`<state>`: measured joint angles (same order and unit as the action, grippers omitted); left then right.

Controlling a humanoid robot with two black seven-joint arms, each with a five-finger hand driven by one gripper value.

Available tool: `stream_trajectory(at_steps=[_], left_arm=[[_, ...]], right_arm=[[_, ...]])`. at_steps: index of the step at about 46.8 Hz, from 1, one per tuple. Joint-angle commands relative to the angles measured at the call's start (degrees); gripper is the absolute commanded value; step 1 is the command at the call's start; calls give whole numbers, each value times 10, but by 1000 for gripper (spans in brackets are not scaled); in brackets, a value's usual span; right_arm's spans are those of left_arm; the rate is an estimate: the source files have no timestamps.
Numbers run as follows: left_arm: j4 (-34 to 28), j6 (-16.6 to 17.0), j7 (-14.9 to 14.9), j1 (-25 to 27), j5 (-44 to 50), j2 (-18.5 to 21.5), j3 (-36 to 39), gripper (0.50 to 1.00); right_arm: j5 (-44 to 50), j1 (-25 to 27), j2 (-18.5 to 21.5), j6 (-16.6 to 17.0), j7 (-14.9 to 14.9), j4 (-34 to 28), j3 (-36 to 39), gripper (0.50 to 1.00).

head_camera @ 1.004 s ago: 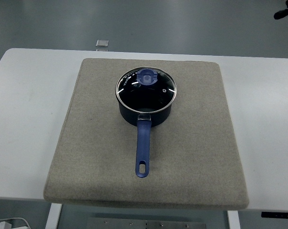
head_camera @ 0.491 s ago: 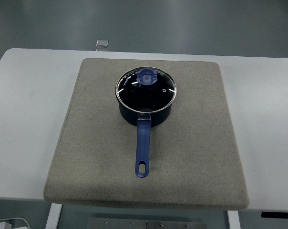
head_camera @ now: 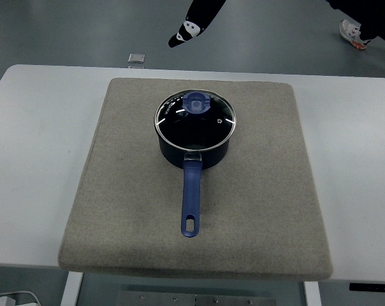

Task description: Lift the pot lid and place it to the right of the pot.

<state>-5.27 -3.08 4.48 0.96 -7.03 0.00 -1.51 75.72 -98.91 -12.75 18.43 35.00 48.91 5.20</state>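
Glass lid [head_camera: 195, 119] sitting closed on blue saucepan [head_camera: 194, 145], handle facing robot; grey mat [head_camera: 256, 191] cushioning tabletop [head_camera: 33, 146]; right hand showing at top edge, set mostly open.

looks like a lab or test room to me: plain white table [head_camera: 39, 159] with a grey mat [head_camera: 256, 191], bare grey floor [head_camera: 71, 32], someone's foot [head_camera: 183, 35] walking past up top
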Motion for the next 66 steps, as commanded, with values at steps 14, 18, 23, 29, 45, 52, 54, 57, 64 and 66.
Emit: stream_trajectory(at_steps=[14,18,23,29,45,52,54,57,64,66], left_arm=[[0,0,0,0,0,0,0,1000],[0,0,0,0,0,0,0,1000],[0,0,0,0,0,0,0,1000],[0,0,0,0,0,0,0,1000],[0,0,0,0,0,0,0,1000],[0,0,0,0,0,0,0,1000],[0,0,0,0,0,0,0,1000],[0,0,0,0,0,0,0,1000],[0,0,0,0,0,0,0,1000],[0,0,0,0,0,0,0,1000]], right_arm=[[100,48,10,-59,0,2,-62,915],[103,48,10,-79,0,4,-84,915],[108,47,10,-82,0,15,-98,915],[118,48,10,-83,0,29,-101,915],[141,68,11,-123,0,28,-131,915],[141,83,10,-134,0,22,-136,915],[141,84,10,-137,0,21,-136,915],[141,85,10,-139,0,17,-136,915],[141,90,11,-154,0,5,-135,915],[141,90,11,-157,0,4,-135,915]])
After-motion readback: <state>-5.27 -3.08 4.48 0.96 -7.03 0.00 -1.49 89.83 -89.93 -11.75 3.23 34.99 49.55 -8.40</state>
